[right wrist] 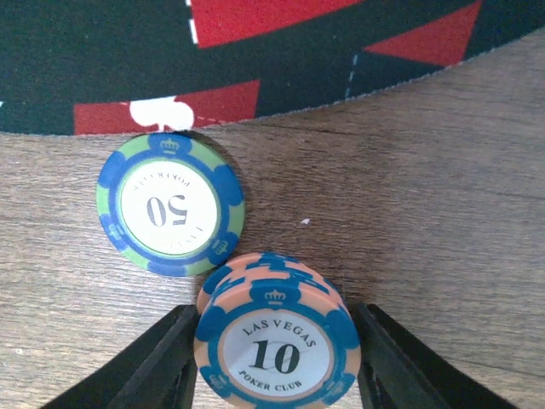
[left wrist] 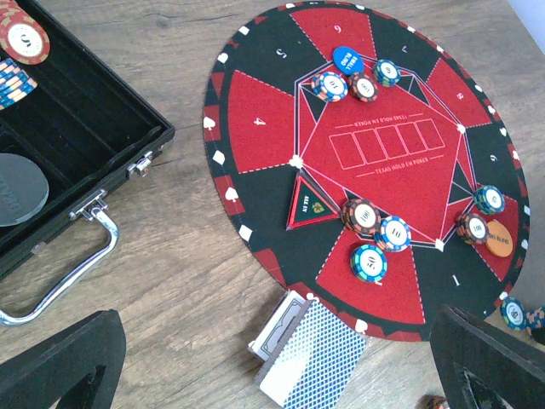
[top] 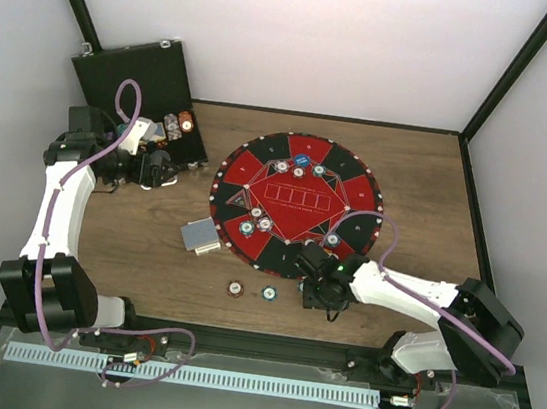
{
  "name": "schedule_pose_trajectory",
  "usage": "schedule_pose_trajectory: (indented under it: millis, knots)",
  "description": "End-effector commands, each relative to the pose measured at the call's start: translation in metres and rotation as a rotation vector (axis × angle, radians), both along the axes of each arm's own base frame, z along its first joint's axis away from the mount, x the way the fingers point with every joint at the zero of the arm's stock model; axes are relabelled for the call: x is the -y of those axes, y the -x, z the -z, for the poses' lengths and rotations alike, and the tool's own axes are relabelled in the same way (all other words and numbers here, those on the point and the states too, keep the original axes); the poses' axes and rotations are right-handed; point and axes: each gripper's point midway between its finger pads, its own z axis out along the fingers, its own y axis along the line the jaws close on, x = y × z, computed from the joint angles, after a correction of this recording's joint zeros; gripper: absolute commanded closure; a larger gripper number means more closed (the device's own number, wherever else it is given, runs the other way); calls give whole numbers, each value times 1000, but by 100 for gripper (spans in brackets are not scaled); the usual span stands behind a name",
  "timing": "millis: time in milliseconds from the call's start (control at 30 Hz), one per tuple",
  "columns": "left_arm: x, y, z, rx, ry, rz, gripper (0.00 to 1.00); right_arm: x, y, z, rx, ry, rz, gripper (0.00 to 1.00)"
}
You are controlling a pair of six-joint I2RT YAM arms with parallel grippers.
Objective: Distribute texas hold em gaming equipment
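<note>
Left claw (left wrist: 281,362) gaped open, empty, by black case (left wrist: 77,145). Right claw (right wrist: 274,315) straddled 10 chip (right wrist: 277,354) on worktop (right wrist: 434,213) just off mat (right wrist: 281,60). Grip: cannot tell. Should pinch rim centred, lift straight, clear of touching 50 chip (right wrist: 170,209).

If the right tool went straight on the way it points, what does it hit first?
The peach-and-blue 10 chip, sitting right between the fingers of the right tool. The green 50 chip lies further on, off to one side; depth is unclear.

Left claw (left wrist: 272,368) wide open, right claw (right wrist: 277,362) low
</note>
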Motion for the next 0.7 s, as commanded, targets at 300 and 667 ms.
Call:
schedule_pose_trajectory:
  millis: [300, 667]
  knots:
    - [0, -1, -10, 33, -1, 8, 0, -6, -10, -18, 44, 9, 0, 47]
    - [0, -1, -12, 39, -4, 7, 0, -2, -7, -11, 28, 28, -2, 56]
